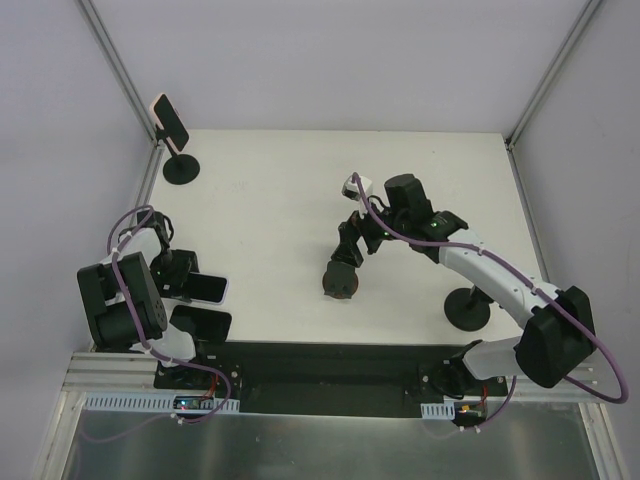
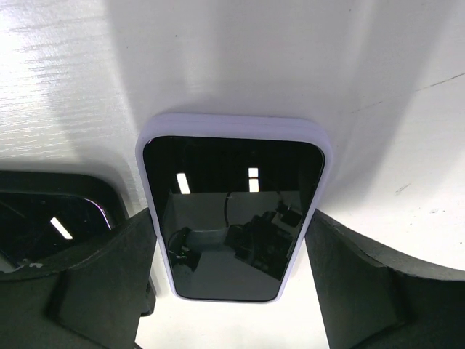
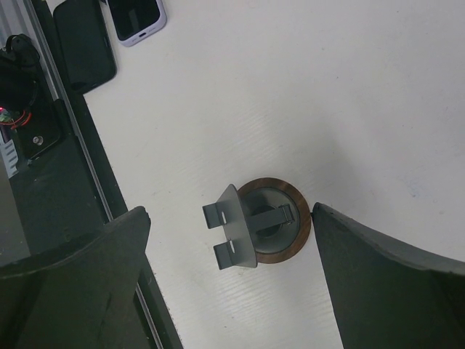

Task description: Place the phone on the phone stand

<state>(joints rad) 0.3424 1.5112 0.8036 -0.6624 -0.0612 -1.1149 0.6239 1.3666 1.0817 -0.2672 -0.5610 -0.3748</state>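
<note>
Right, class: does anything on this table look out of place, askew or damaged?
Nothing looks damaged or spilled. One dark phone lies right at the table's near edge, beside the left hand straddling the lilac-cased phone.

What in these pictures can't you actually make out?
- Left wrist: whether the left gripper's fingers press the lavender phone or just flank it.
- Left wrist: black phone, cut by frame edge and finger.
- Top view: phone stand's back edge, under the right gripper.

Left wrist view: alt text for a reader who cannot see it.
A phone in a lilac case lies screen up on the white table, between the left gripper's two dark fingers, which flank its long sides. A darker second phone shows at the left edge.
</note>
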